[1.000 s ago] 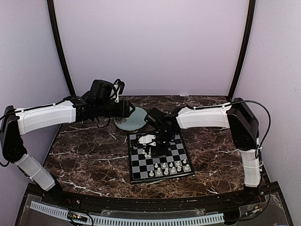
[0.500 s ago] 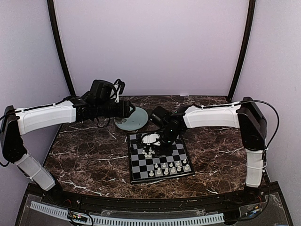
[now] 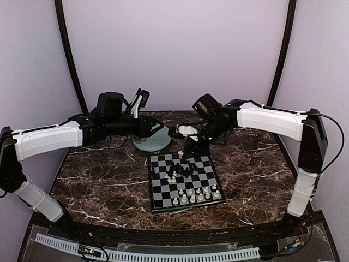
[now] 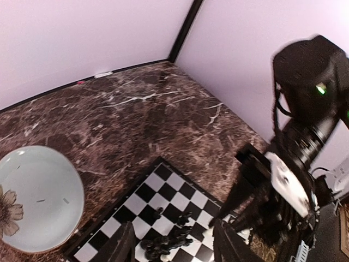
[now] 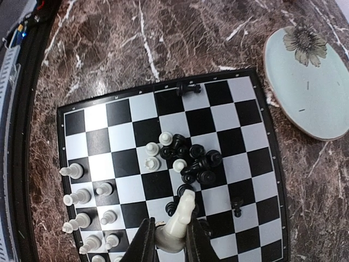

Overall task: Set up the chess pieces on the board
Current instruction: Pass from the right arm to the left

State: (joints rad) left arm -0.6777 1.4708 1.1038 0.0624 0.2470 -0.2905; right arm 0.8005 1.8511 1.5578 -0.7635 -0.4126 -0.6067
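Right end effector is carrying a cream-white piece over the board
Its jaws are pinching the piece above the board, which is lying mid-way across the table; the left end effector is hanging open and empty. Passing the piece to the open left end effector is looking wisest.

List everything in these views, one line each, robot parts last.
table: one, dark brown marble, under everything.
board: one, black-and-white chequered, table centre.
plate: one, pale green with a flower print, beyond the board's far left corner.
white pieces: many, cream, mostly along the board's near edge, a few mid-board.
black pieces: many, black, bunched mid-board, one lying at the left edge.
held piece: one, cream, above the board.
left gripper: one, black, jaws open, by the plate.
right gripper: one, black, jaws shut on the held piece.
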